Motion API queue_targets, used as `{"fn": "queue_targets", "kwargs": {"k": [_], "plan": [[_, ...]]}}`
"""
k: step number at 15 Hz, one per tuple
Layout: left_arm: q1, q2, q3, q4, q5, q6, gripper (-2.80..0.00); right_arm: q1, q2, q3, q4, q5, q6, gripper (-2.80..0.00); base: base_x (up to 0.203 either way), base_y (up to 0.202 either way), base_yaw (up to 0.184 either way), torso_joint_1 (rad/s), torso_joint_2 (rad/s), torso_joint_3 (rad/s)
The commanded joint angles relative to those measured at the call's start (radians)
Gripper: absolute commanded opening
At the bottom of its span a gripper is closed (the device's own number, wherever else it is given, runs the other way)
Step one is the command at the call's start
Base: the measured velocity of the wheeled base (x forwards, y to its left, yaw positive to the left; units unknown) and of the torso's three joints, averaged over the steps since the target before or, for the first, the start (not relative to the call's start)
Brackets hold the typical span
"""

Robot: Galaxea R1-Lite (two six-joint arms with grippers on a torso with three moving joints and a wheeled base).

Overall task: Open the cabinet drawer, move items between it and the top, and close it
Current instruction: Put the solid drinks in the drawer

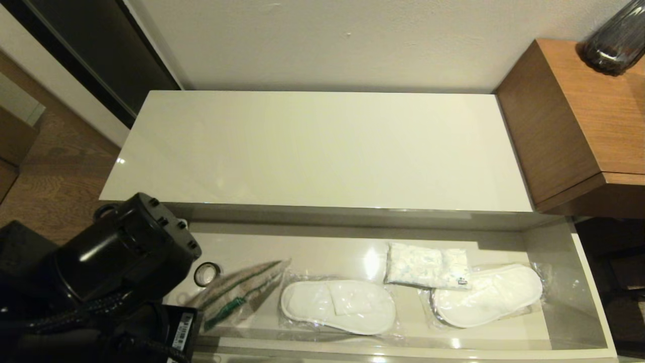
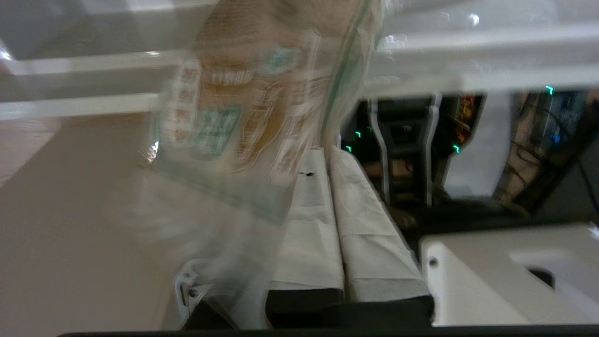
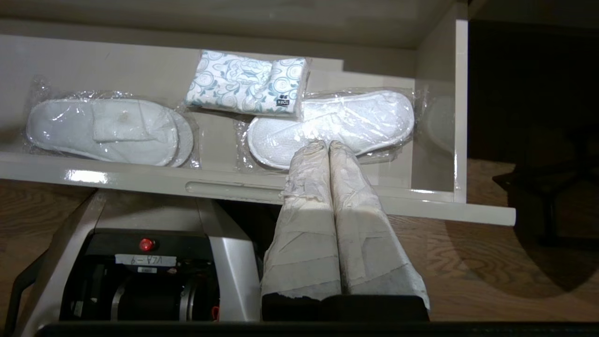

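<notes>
The cabinet drawer stands pulled out below the bare cream top. At its left end lies a small black tape roll, and my left gripper holds the brown-and-green packet, tilted toward my left arm. My left gripper is hidden under that arm in the head view. Its wrist view shows it shut, with the packet reaching from its tips and the clear wrapper trailing along one finger. The white soft pack rests toward the drawer's right. My right gripper is shut and empty, in front of the drawer front.
Two wrapped pairs of white slippers lie in the drawer, one in the middle and one at the right, partly under the white pack. A taller brown wooden unit with a dark vase adjoins the cabinet's right end.
</notes>
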Motion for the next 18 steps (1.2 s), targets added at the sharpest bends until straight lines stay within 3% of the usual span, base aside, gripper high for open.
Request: {"fn": "queue_targets", "kwargs": {"k": [1, 3, 5, 7, 10, 16, 18], "plan": [[0.004, 0.038, 0.018, -0.008, 0.001, -0.008, -2.80, 0.000, 0.001, 0.000, 0.001, 0.000, 0.000, -2.80, 0.000, 0.000, 0.000, 0.000, 0.00, 0.000], [0.082, 0.171, 0.018, -0.132, 0.002, 0.034, -2.80, 0.000, 0.001, 0.000, 0.001, 0.000, 0.000, -2.80, 0.000, 0.000, 0.000, 0.000, 0.00, 0.000], [0.171, 0.275, -0.001, -0.325, 0.002, 0.138, -2.80, 0.000, 0.001, -0.001, 0.002, 0.000, -0.002, -2.80, 0.000, 0.000, 0.000, 0.000, 0.00, 0.000], [0.224, 0.341, -0.059, -0.404, 0.002, 0.192, -2.80, 0.000, 0.001, 0.000, 0.001, 0.000, 0.000, -2.80, 0.000, 0.000, 0.000, 0.000, 0.00, 0.000], [0.267, 0.399, -0.149, -0.398, -0.006, 0.193, -2.80, 0.000, 0.001, -0.001, 0.001, 0.000, -0.002, -2.80, 0.000, 0.000, 0.000, 0.000, 0.00, 0.000], [0.269, 0.233, -0.031, -0.389, -0.010, 0.178, -2.80, 0.000, 0.001, 0.000, 0.001, 0.000, 0.000, -2.80, 0.000, 0.000, 0.000, 0.000, 0.00, 0.000], [0.273, 0.161, 0.027, -0.386, -0.010, 0.148, -2.80, 0.000, 0.001, 0.000, 0.001, 0.000, 0.000, -2.80, 0.000, 0.000, 0.000, 0.000, 0.00, 0.000]]}}
